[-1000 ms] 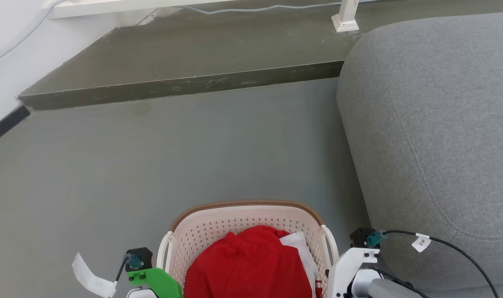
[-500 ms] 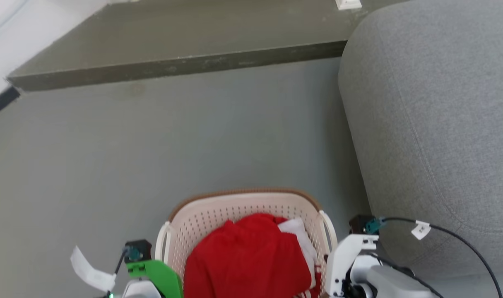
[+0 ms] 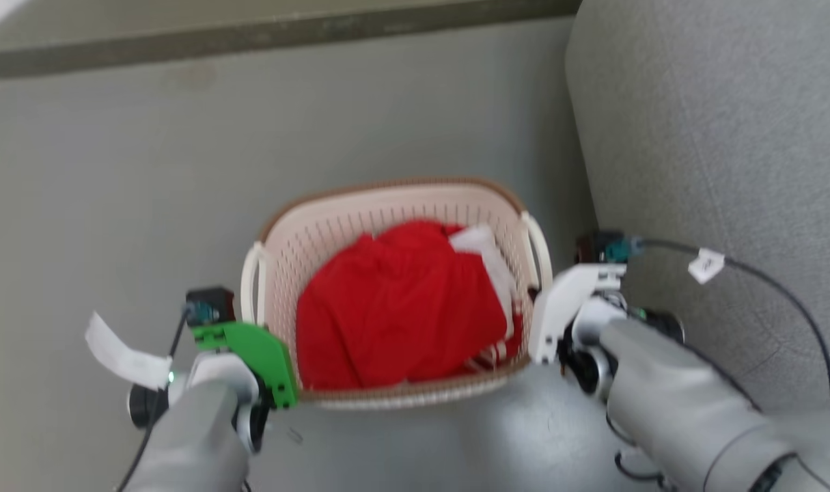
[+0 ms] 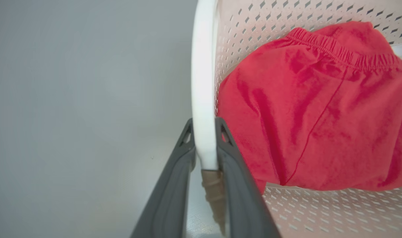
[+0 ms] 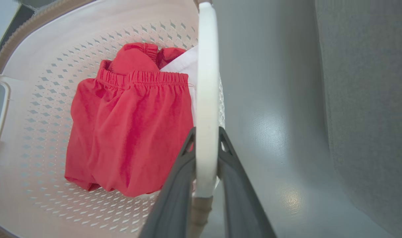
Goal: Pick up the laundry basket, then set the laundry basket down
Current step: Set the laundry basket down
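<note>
The laundry basket (image 3: 387,189) is cream-white and perforated with a brown rim, and sits mid-frame in the head view above the grey floor. A red garment (image 3: 401,301) and a white cloth (image 3: 484,244) lie in it. My left gripper (image 4: 204,127) is shut on the basket's left white handle (image 4: 203,82). My right gripper (image 5: 206,134) is shut on the right white handle (image 5: 207,82). In the head view the left arm's green bracket (image 3: 251,352) and the right arm's white bracket (image 3: 558,307) flank the basket. I cannot tell whether the basket touches the floor.
A large grey sofa (image 3: 715,137) stands close on the right of the basket, just past my right arm. A dark raised step (image 3: 251,37) crosses the far floor. Open grey floor (image 3: 114,171) lies to the left and ahead.
The head camera has tilted down, so the step slid up the view. The basket and both arms now show higher and a bit larger. Both grippers still hold the handles.
</note>
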Robot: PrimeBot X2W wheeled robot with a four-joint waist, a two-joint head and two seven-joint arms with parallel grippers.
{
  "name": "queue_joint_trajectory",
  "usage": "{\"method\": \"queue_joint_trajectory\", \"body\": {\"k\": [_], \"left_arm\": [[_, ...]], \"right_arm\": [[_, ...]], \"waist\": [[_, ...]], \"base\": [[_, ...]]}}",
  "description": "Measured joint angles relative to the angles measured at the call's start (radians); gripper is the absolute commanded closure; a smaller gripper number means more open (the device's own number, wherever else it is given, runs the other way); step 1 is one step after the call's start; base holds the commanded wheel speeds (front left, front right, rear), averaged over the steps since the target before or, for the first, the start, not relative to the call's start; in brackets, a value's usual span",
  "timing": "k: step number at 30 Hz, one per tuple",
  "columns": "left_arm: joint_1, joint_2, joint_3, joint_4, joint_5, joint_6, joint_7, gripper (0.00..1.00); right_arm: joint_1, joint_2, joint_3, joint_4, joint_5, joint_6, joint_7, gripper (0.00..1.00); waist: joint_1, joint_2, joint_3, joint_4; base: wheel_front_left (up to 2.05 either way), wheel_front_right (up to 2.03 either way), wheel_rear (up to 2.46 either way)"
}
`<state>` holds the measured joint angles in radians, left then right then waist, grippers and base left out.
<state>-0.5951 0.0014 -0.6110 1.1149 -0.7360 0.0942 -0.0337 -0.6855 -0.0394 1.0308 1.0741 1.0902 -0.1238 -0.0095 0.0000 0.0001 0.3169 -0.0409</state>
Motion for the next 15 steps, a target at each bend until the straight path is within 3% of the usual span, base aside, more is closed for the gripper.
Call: {"method": "queue_joint_trajectory", "body": {"k": [15], "left_arm": [[-0.197,0.013,0.033,-0.024,0.01,0.003,-0.026,1.0]], "right_arm": [[-0.224,0.002,-0.037,0.033,-0.017,0.0,-0.046,1.0]], "waist": [[0.0001,0.0,0.19,-0.006]], "base": [[0.0,0.0,0.0]]}}
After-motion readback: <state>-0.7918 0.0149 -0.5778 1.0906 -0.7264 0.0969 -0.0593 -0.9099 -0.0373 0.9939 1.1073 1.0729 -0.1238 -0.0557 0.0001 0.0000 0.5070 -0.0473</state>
